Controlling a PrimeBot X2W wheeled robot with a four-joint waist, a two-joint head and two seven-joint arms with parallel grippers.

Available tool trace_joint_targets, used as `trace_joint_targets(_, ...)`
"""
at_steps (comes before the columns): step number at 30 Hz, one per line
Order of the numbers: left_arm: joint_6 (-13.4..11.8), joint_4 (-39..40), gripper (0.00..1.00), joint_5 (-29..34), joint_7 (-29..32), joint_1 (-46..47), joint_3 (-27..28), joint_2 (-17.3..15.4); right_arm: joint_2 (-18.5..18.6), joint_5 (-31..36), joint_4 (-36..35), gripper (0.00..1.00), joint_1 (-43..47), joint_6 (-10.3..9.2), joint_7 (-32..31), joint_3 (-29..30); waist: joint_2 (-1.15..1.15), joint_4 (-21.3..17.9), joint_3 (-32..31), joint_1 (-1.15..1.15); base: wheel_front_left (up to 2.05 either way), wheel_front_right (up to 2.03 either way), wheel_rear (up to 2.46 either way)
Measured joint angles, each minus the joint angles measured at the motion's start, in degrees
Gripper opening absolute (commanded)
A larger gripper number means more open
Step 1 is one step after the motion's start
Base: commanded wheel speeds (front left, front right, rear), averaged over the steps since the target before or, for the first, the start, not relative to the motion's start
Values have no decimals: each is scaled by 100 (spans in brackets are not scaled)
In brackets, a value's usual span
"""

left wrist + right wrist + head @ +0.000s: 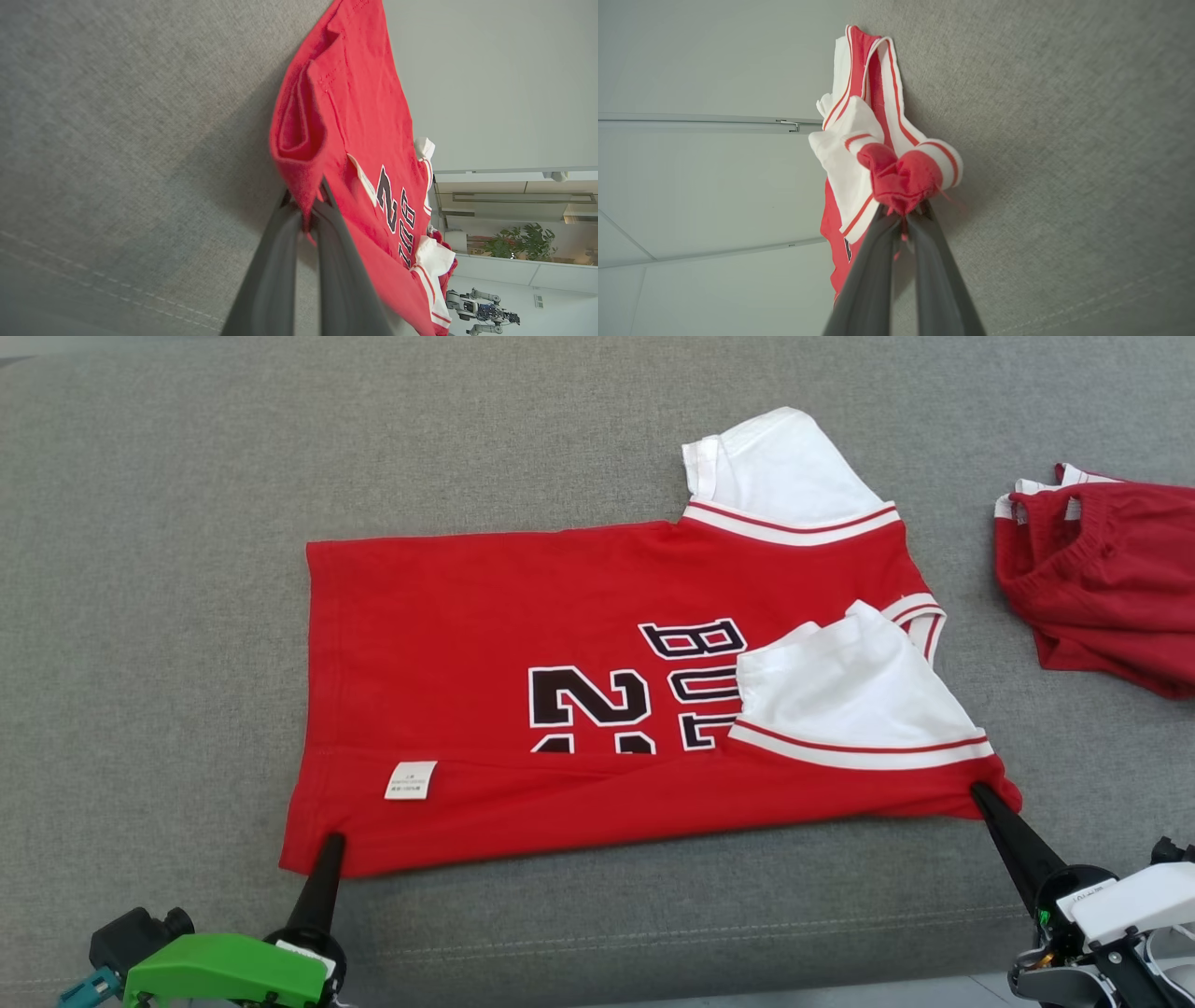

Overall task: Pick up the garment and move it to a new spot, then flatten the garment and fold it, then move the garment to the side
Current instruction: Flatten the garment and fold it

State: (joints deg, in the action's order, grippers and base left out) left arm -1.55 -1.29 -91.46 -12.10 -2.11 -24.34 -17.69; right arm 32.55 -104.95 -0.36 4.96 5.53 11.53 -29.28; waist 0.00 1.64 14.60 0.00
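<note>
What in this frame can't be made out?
Head view: print on the jersey is partly hidden under its folded edge and white sleeve.
Head view: label text is too small to read.
Head view: the other red garment is cut off by the right edge.
Left wrist view: the far robot is too small for detail.
</note>
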Motion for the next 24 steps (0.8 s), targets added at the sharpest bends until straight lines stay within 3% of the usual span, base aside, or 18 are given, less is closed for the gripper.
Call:
trace_joint_targets(7, -105, 52, 0, -3, -4, -151, -74, 9, 80, 0, -66, 0, 82, -15, -26, -46, 0, -4, 33, 0, 0, 0, 0)
trace_joint_targets(8, -121, 32, 0, -3, -3, -156, -98, 9, 98, 19, -66, 25, 82, -33, -33, -66, 0, -5, 38, 0, 0, 0, 0)
trace_joint_targets(10, -152, -32, 33, -3, -1, -183, -126, 5, 123, 73, -65, 49, 80, -116, -49, -108, 0, -8, 51, 0, 0, 0, 0)
trace_joint_targets(11, -170, -60, 40, -1, 4, -201, -145, -8, 141, 112, -65, 87, 75, -130, -49, -129, 0, -10, 57, 0, 0, 0, 0)
trace_joint_targets(12, -204, -88, 47, 4, 14, -211, -169, -22, 162, 144, -64, 100, 73, -174, -51, -144, 0, -13, 64, 0, 0, 0, 0)
trace_joint_targets(13, -205, -112, 47, 5, 29, -224, -179, -32, 183, 186, -66, 100, 73, -211, -68, -160, 0, -16, 70, 0, 0, 0, 0)
trace_joint_targets(15, -208, -153, 90, 19, 29, -229, -177, -44, 211, 265, -66, 100, 73, -222, -92, -179, 0, -22, 83, 0, 0, 0, 0)
trace_joint_targets(16, -210, -165, 100, 26, 29, -229, -169, -54, 226, 287, -68, 100, 71, -268, -93, -186, 0, -25, 88, 0, 0, 0, 0)
trace_joint_targets(24, -309, -191, 100, 48, 19, -227, -87, -142, 378, 353, -138, 100, 52, -421, -149, -237, 0, -75, 116, 0, 0, 0, 0)
